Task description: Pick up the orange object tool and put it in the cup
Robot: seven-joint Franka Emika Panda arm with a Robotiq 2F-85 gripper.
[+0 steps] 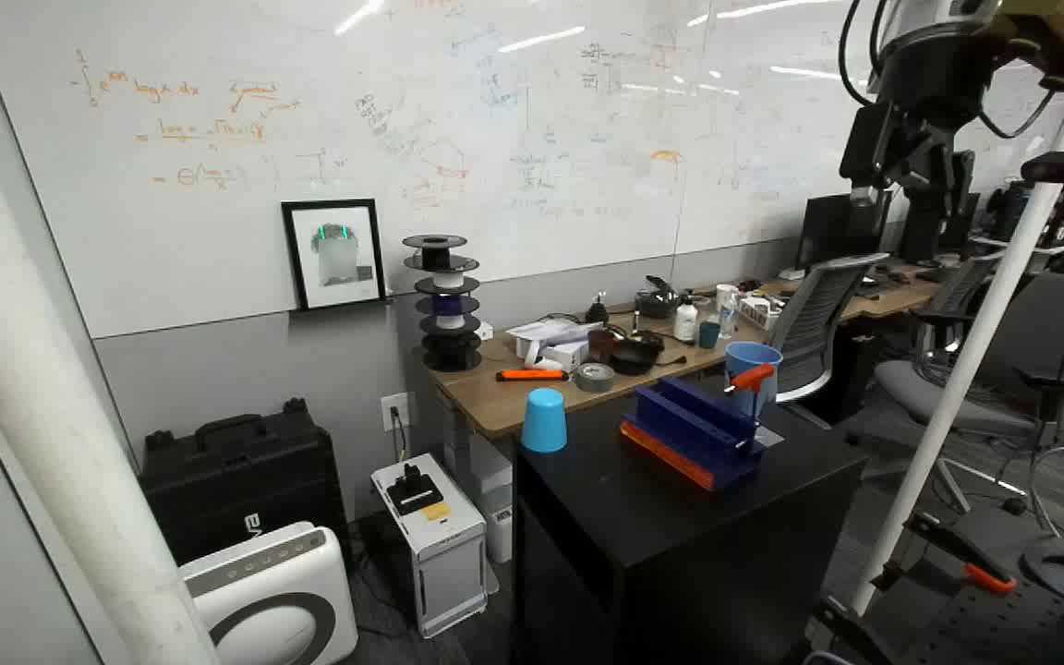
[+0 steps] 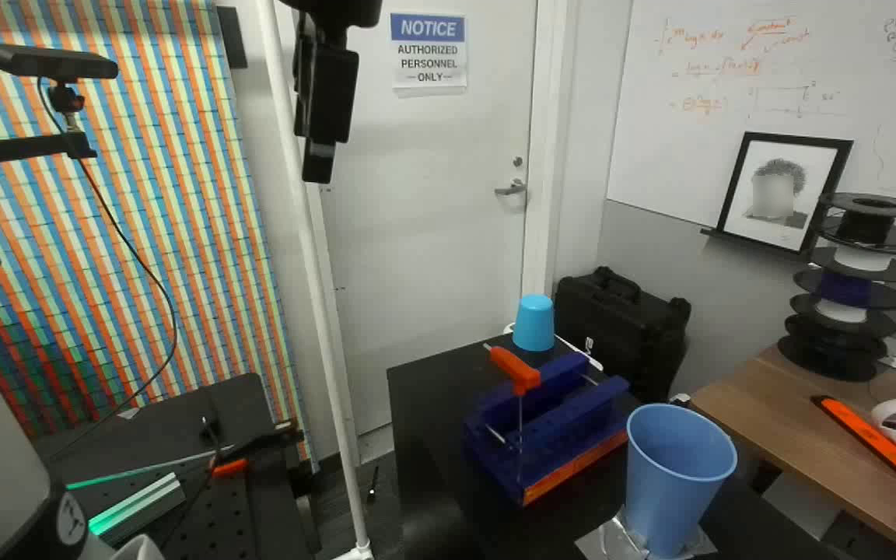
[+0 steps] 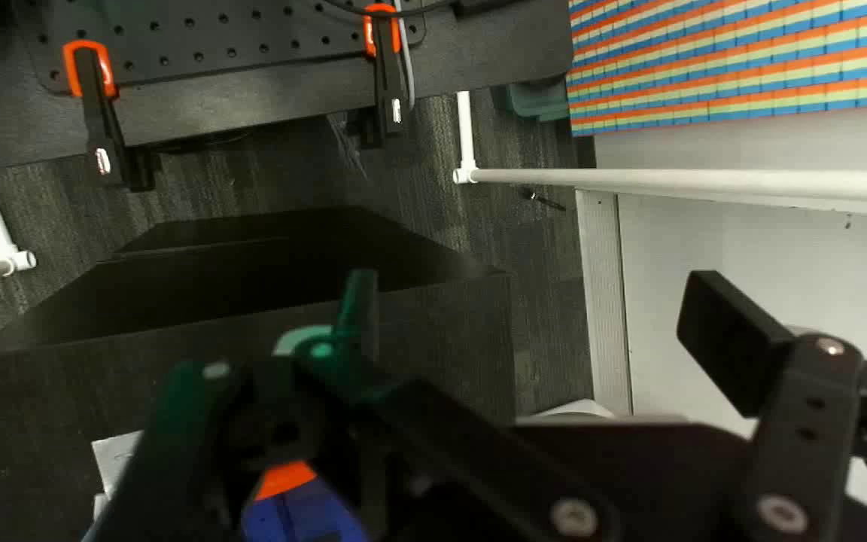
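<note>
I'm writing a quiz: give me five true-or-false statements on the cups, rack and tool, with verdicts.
1. The tool is open. True.
2. The orange-handled driver stands at one end of the dark blue rack. True.
3. The larger blue cup and light blue cup stand on the black cabinet. True.
4. Both cups stand mouth up. False: the light blue cup is upside down.
5. The orange-handled driver is in the larger blue cup. False: it stands outside.
</note>
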